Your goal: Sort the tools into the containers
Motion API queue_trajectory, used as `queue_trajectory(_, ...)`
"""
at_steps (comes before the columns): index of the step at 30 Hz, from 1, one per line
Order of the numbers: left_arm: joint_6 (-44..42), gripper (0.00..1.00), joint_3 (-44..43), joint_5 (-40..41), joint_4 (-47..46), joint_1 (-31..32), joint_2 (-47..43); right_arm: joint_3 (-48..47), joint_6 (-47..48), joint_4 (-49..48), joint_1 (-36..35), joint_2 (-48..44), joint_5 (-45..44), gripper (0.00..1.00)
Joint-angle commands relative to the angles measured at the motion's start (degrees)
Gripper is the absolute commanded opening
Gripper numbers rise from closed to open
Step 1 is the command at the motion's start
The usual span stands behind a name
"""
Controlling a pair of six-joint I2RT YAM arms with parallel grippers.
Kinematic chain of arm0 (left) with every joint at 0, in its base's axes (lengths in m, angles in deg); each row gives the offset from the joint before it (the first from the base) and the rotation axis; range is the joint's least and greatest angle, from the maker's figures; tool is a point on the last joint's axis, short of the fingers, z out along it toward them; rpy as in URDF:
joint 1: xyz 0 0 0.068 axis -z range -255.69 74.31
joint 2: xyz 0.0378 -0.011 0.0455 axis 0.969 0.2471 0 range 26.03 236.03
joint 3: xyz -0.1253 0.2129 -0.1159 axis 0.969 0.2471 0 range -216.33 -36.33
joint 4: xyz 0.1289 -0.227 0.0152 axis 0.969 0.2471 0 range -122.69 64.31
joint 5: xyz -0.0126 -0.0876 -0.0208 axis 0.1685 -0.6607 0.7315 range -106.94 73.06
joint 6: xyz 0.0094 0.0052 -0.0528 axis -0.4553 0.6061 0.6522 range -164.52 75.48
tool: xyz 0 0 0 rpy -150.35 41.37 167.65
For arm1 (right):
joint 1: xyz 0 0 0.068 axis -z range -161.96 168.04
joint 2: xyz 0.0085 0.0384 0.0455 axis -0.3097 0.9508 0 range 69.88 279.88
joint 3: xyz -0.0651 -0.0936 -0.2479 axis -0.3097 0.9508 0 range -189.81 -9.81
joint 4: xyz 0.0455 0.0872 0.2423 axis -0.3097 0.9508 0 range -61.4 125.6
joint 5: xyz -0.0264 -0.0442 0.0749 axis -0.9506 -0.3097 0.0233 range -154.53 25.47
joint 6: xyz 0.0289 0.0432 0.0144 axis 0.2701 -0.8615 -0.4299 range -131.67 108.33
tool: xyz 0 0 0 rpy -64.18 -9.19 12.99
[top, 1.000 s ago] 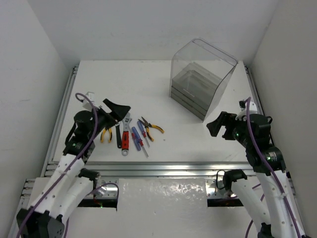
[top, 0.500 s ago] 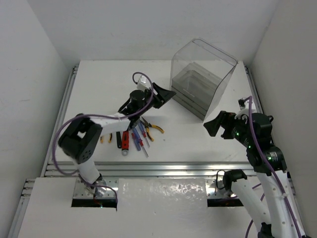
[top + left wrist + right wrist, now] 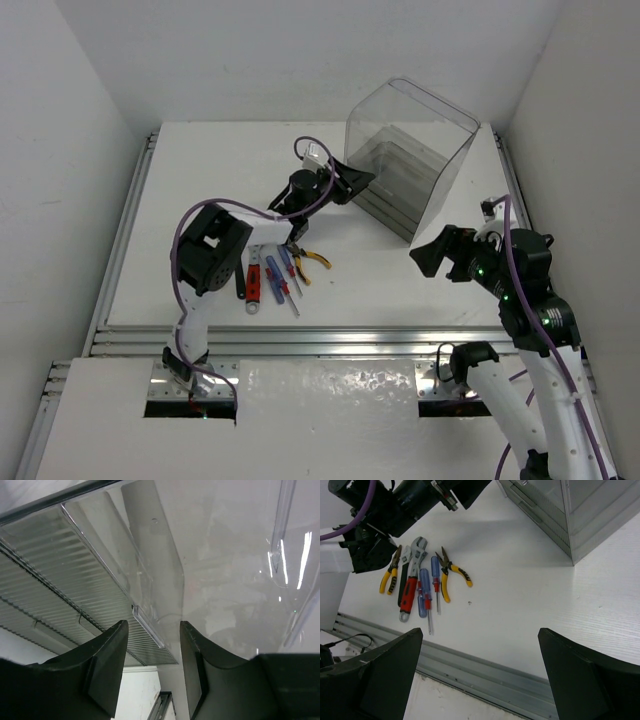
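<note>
Tools [image 3: 253, 281] lying flat in a tight row (yellow, red, blue handles), grey trays [image 3: 392, 176] stacked inside clear box [image 3: 432, 118]

The left arm [image 3: 212, 250] stretches far forward and rightward, the left gripper [image 3: 152, 630] with its fingers partly apart, apparently gripping nothing. The right arm [image 3: 540, 318] sits bent near its base, the right gripper [image 3: 480, 680] spread wide and empty.

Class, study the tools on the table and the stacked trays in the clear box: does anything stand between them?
Yes: the transparent box with its curved cover encloses the stacked grey-tinted trays, which appear pushed in. The left gripper is at the box's front; no other object lies between the hand tools and the box.
</note>
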Motion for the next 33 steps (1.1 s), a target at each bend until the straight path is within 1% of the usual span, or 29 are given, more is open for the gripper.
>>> queue_trajectory(1, 0.8, 0.43, -2.9, -0.8, -3.7, 0.5, 1.4, -1.2, -0.2, -2.4, 0.1, 0.2, 1.8, 0.99)
queue_trajectory(7, 1.9, 0.43, -4.4, -1.2, -4.3, 0.5, 3.7, -1.4, -0.2, -2.9, 0.1, 0.7, 3.0, 0.99)
queue_trajectory(9, 2.2, 0.38, -5.3, -1.6, -5.0, 0.5, 4.4, -1.4, -0.4, -3.2, 0.1, 0.7, 3.2, 0.99)
queue_trajectory(10, 2.3, 0.30, -5.7, -1.9, -5.1, 0.5, 5.0, -1.4, -0.4, -3.2, 0.1, 0.8, 3.4, 0.99)
queue_trajectory(11, 2.3, 0.27, -6.1, -2.1, -5.1, 0.5, 5.2, -1.2, -0.4, -3.3, 0.1, 0.8, 3.6, 0.99)
queue_trajectory(18, 3.4, 0.25, -8.2, -2.5, -6.3, 0.3, 7.4, -0.7, -0.7, -4.1, 0.1, 0.9, 4.7, 0.99)
queue_trajectory(19, 3.9, 0.18, -8.2, -2.6, -7.0, 0.3, 7.9, -1.0, -0.7, -4.1, 0.1, 1.0, 4.7, 0.99)
queue_trajectory(21, 4.4, 0.13, -8.1, -2.9, -7.7, 0.1, 8.0, -1.1, -0.8, -4.2, 0.1, 1.0, 5.0, 0.99)
queue_trajectory(22, 4.6, 0.06, -8.0, -2.9, -8.0, 0.1, 8.0, -1.1, -0.9, -4.2, 0.1, 1.0, 5.1, 0.99)
queue_trajectory(24, 4.6, 0.03, -8.1, -3.0, -8.5, -0.1, 7.6, -1.0, -1.0, -4.5, 0.1, 1.1, 5.4, 0.99)
queue_trajectory(25, 4.4, 0.00, -8.1, -3.0, -8.5, -0.3, 7.2, -0.9, -0.9, -4.6, 0.1, 1.1, 5.4, 0.99)
queue_trajectory(33, 3.2, 0.00, -9.5, -3.5, -6.8, -2.2, 4.0, 0.4, -1.2, -5.6, 0.1, 2.3, 5.4, 0.99)
